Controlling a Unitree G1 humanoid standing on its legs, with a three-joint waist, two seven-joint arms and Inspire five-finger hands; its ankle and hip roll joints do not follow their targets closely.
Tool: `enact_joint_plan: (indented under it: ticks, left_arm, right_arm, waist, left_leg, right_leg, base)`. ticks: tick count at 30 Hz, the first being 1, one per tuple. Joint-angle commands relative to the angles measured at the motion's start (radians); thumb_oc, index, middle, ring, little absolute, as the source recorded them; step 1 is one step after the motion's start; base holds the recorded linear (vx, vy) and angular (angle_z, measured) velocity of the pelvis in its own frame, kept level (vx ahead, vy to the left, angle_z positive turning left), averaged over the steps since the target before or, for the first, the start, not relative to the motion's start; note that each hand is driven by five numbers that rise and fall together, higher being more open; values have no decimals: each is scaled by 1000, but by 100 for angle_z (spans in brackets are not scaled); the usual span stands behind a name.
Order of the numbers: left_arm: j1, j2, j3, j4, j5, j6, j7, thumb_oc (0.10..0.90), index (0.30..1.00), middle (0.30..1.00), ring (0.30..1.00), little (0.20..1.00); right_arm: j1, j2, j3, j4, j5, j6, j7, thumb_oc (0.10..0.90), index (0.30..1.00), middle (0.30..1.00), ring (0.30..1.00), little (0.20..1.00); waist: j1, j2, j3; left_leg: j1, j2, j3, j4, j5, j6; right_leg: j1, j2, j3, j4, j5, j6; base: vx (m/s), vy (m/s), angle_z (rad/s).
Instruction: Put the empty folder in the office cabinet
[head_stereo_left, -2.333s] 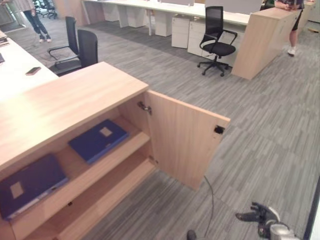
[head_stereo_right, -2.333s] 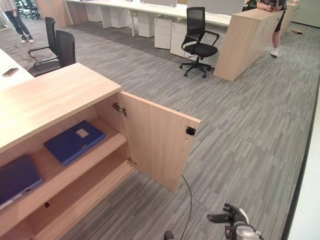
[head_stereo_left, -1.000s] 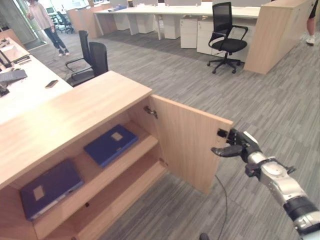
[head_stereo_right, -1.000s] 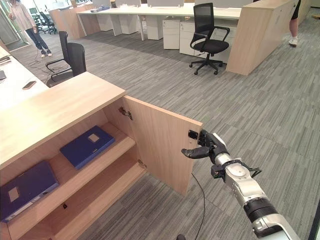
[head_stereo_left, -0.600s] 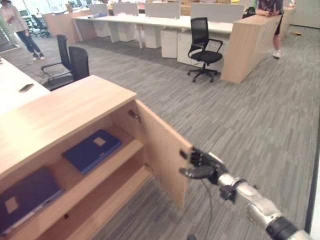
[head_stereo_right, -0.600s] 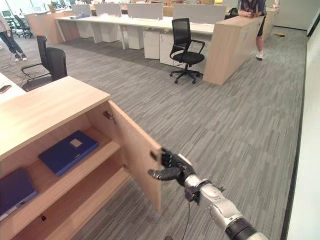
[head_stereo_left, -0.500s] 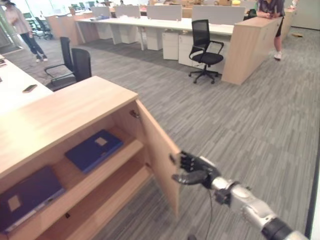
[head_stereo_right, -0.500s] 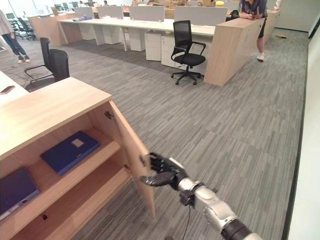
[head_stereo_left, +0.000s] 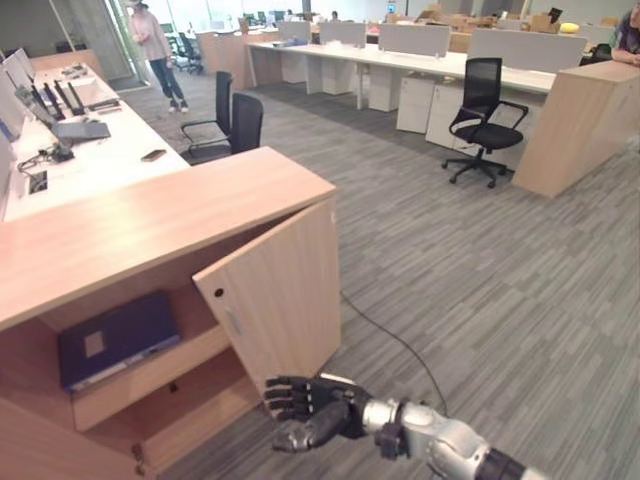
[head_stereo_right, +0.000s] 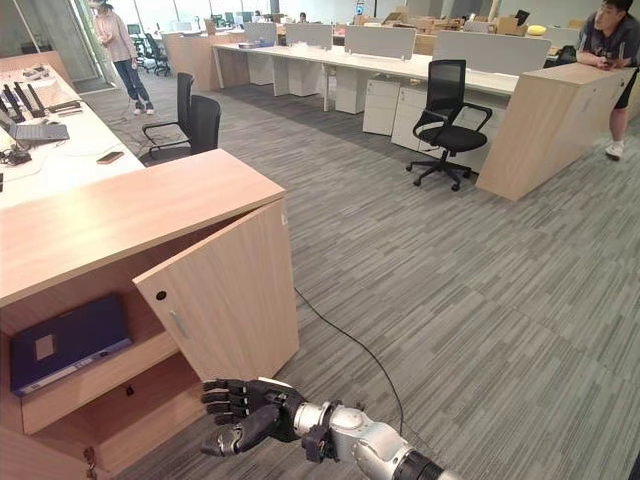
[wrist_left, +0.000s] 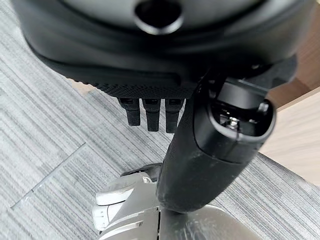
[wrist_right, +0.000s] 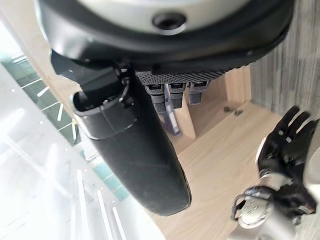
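Dark blue flat folder (head_stereo_left: 118, 338) on cabinet shelf, up-left of our right hand (head_stereo_left: 312, 411); light wood door (head_stereo_left: 275, 292) between; fingers loosely spread, empty.

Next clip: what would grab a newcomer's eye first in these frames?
Probably the dark right hand low in the foreground, fingers spread and relaxed, just below the cabinet door, which stands partly open. Past the door's edge, a blue folder lies flat on the upper shelf of the wooden office cabinet. Behind, a black office chair stands on the grey carpet.
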Motion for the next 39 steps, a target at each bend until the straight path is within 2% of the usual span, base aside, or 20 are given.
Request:
enact_joint_plan:
  ticks: [1,3,6,7,9,12,13,14,17,18,19,20,22,23,24,26,30,35,37,39]
  left_arm:
    - [-48,-45,-17,18,-65,-40,-36,800,900,900,900,900]
    - [-44,-47,-22,17,-69,-36,-40,800,900,900,900,900]
    - [-51,-37,-10,9,-109,-44,-57,800,900,900,900,900]
    - [-61,-36,-13,0,-118,-48,-64,800,900,900,900,900]
    - [-74,-39,-18,-32,-150,-58,-90,800,900,900,900,900]
    - [-77,-48,-19,-46,-179,-60,-105,800,900,900,900,900]
    - [-78,-54,-21,-56,-207,-63,-117,800,900,900,900,900]
    - [-82,-64,-28,-87,-266,-62,-128,800,900,900,900,900]
    - [-90,-72,-40,-115,-330,-54,-137,800,900,900,900,900]
    - [-72,-9,8,-84,-313,-16,-200,800,900,900,900,900]
    - [-72,-5,10,-84,-311,-15,-204,800,900,900,900,900]
    - [-76,-15,42,-37,-334,-38,-152,800,900,900,900,900]
    - [-63,-54,61,-54,-401,-24,-144,800,900,900,900,900]
    - [-63,-53,60,-55,-403,-24,-143,800,900,900,900,900]
    - [-62,-54,69,-64,-433,-22,-145,800,900,900,900,900]
    - [-50,-46,94,-73,-451,-20,-144,800,900,900,900,900]
    - [-14,-27,148,-83,-470,-27,-143,800,900,900,900,900]
    - [9,7,214,-99,-501,-40,-121,800,900,900,900,900]
    - [14,25,241,-127,-523,-48,-105,800,900,900,900,900]
    - [20,60,277,-229,-555,-66,-80,800,900,900,900,900]
  right_arm:
    - [-78,87,-84,-21,-5,-80,41,800,900,900,900,900]
    - [-82,81,-99,-21,2,-89,41,800,900,900,900,900]
    - [-74,35,-131,5,-59,-105,44,800,900,900,900,900]
    - [-68,10,-143,10,-99,-113,42,800,900,900,900,900]
    - [-46,-15,-181,114,-221,-127,9,800,900,900,900,900]
    - [-23,-16,-216,200,-296,-124,-7,800,900,900,900,900]
    - [-4,-24,-245,252,-343,-129,-29,800,900,900,900,900]
    - [36,-28,-297,360,-431,-121,-65,800,900,900,900,900]
    - [75,-1,-370,537,-505,-101,-103,800,900,900,900,900]
    - [90,-1,-406,584,-515,-83,-77,800,900,900,900,900]
    - [89,2,-406,586,-516,-84,-76,800,900,900,900,900]
    - [107,21,-437,671,-555,-85,-122,800,900,900,900,900]
    - [118,84,-556,946,-591,-73,-196,800,900,900,900,900]
    - [115,87,-557,952,-591,-77,-196,800,900,900,900,900]
    - [111,90,-585,1002,-591,-68,-211,800,900,900,900,900]
    - [121,100,-648,1091,-601,-58,-225,800,900,900,900,900]
    - [137,97,-709,1118,-556,-61,-230,800,900,900,900,900]
    - [144,100,-753,1111,-487,-71,-235,800,900,900,900,900]
    - [147,102,-767,1106,-465,-73,-233,800,900,900,900,900]
    - [149,99,-785,1107,-451,-73,-232,800,900,900,900,900]
  waist:
    - [33,-51,51]
    - [49,-57,61]
    - [70,-65,97]
    - [69,-68,110]
    - [61,-76,105]
    - [54,-78,97]
    - [45,-74,93]
    - [28,-62,83]
    - [9,-52,74]
    - [2,-43,69]
    - [0,-46,69]
    - [-7,-47,64]
    - [0,-32,49]
    - [-1,-33,49]
    - [7,-28,53]
    - [27,-18,50]
    - [51,4,38]
    - [72,14,34]
    - [81,18,31]
    - [97,24,29]
  left_leg:
    - [-52,-71,3,50,28,-40]
    - [-79,-71,-24,60,39,-45]
    - [-150,-70,-57,111,53,-52]
    - [-165,-67,-42,139,46,-53]
    - [-152,-57,23,201,-12,-43]
    - [-130,-55,53,210,-47,-40]
    - [-108,-47,82,202,-60,-39]
    - [-57,-17,142,187,-88,-52]
    - [-13,14,205,162,-74,-68]
    - [6,32,235,151,-61,-80]
    - [8,32,234,148,-59,-80]
    - [22,41,257,137,-53,-84]
    - [48,69,296,66,-1,-110]
    - [48,68,294,63,2,-111]
    - [34,76,296,65,31,-118]
    - [23,68,283,29,33,-108]
    - [25,39,261,-5,17,-93]
    - [18,-2,237,-7,-3,-70]
    - [13,-23,229,-8,-12,-58]
    - [6,-55,216,-10,-25,-41]
  right_leg:
    - [89,14,-17,85,-246,7]
    - [85,12,-48,84,-247,5]
    - [71,-6,-114,91,-245,4]
    - [60,-17,-140,99,-244,3]
    - [35,-40,-186,99,-239,3]
    - [26,-49,-212,94,-235,5]
    - [23,-55,-239,97,-237,5]
    - [33,-56,-278,100,-256,9]
    - [36,-74,-353,113,-258,4]
    - [34,-85,-384,121,-257,4]
    - [35,-86,-385,121,-258,4]
    - [35,-92,-415,128,-256,3]
    - [43,-103,-492,124,-256,-1]
    - [43,-102,-495,123,-256,-1]
    - [48,-109,-511,121,-252,0]
    - [64,-128,-553,117,-235,12]
    - [70,-144,-572,112,-214,24]
    - [67,-172,-586,109,-182,44]
    - [62,-189,-589,109,-166,56]
    - [62,-213,-597,107,-143,74]
  base:
    - [-54,-81,29]
    - [-76,-81,55]
    - [-126,-61,83]
    - [-210,-29,135]
    - [-138,-12,112]
    - [-40,9,57]
    - [14,64,50]
    - [18,69,78]
    - [-15,88,99]
    - [-29,72,133]
    - [-20,79,126]
    - [-8,54,98]
    - [-49,108,58]
    - [-68,124,61]
    - [-45,120,80]
    - [-48,158,78]
    - [-28,143,54]
    - [-42,159,15]
    - [-50,184,9]
    - [-35,190,7]
